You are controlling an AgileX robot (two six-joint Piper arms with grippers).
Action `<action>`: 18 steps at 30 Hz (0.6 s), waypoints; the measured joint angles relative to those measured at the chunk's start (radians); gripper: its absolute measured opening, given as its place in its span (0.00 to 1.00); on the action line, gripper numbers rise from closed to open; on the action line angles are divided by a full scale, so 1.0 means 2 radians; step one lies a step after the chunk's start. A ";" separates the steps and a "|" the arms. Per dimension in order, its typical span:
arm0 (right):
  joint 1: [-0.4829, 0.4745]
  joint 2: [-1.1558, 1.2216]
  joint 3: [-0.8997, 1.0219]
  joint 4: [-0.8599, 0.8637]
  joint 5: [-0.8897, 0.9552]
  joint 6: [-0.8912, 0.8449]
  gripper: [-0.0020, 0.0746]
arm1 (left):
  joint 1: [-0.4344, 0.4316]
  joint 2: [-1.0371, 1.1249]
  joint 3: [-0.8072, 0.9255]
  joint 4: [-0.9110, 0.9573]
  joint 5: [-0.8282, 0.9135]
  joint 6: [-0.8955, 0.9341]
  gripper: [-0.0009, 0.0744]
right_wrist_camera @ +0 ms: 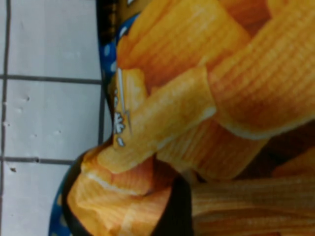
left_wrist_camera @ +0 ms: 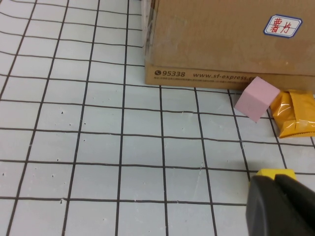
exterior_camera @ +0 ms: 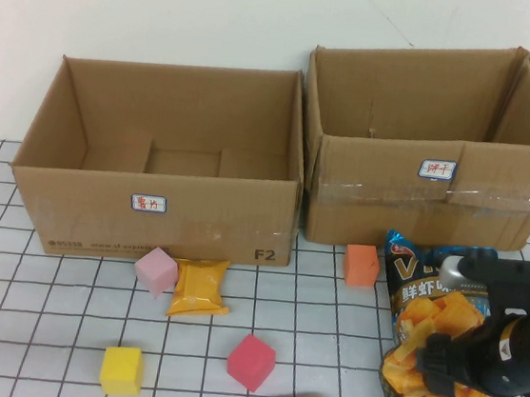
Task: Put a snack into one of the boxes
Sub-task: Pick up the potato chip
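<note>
Boxes (exterior_camera: pixel 163 208) both empty; right gripper (exterior_camera: pixel 451 368) spread over chip bag (exterior_camera: pixel 424 317), left gripper (left_wrist_camera: pixel 280 204) clenched, nothing held.

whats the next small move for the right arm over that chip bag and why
Probably close the right gripper on the blue and orange chip bag: it sits open right down on the bag lying flat on the gridded table. The left gripper, shut, is parked near the yellow foam cube.

A plain white wall (exterior_camera: pixel 172 6) rises behind the white, black-gridded table (exterior_camera: pixel 40 326).
</note>
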 joint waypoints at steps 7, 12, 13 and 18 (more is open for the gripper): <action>0.000 0.002 0.000 0.001 -0.004 -0.010 0.72 | 0.000 0.000 0.000 -0.004 0.000 0.000 0.01; -0.001 0.000 0.000 0.001 -0.004 -0.013 0.41 | 0.000 0.000 0.000 -0.004 0.000 0.000 0.01; -0.001 -0.001 0.000 0.001 -0.004 -0.013 0.34 | 0.000 0.000 0.000 -0.004 0.000 0.000 0.01; -0.001 -0.008 -0.001 0.001 -0.004 -0.014 0.15 | 0.000 0.000 0.000 -0.004 0.000 0.000 0.01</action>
